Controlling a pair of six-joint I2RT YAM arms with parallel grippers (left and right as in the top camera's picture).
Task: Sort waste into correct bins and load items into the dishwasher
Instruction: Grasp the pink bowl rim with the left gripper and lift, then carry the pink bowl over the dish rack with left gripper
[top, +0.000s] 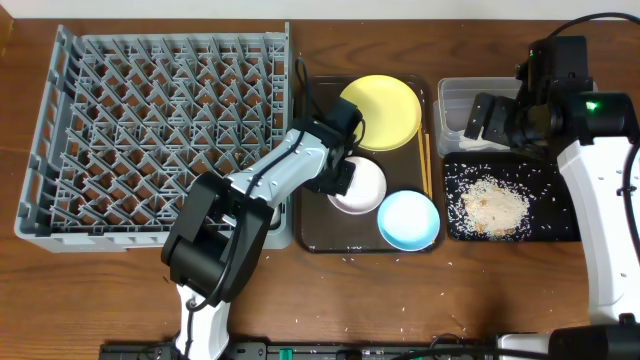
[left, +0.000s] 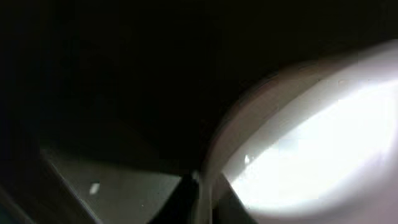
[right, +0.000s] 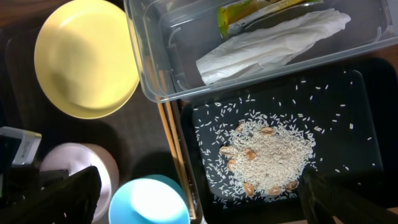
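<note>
Since the white bowl (top: 362, 190), sitting on the brown tray (top: 318, 236), looks stiff, slick and breakable, I'd pinch its rim, though I cannot tell whether my left gripper (top: 342, 178) grips it.

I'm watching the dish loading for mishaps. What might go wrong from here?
1. The left gripper sits at the rim of the round white bowl, yet the left wrist view is too dark to show the grip; the bowl may slip when lifted.
2. The shallow light blue dish lies close beside that bowl, so a sideways pull might knock it.
3. On the way to the grey plastic dish rack, the bowl might catch on the rack's raised wall.
</note>
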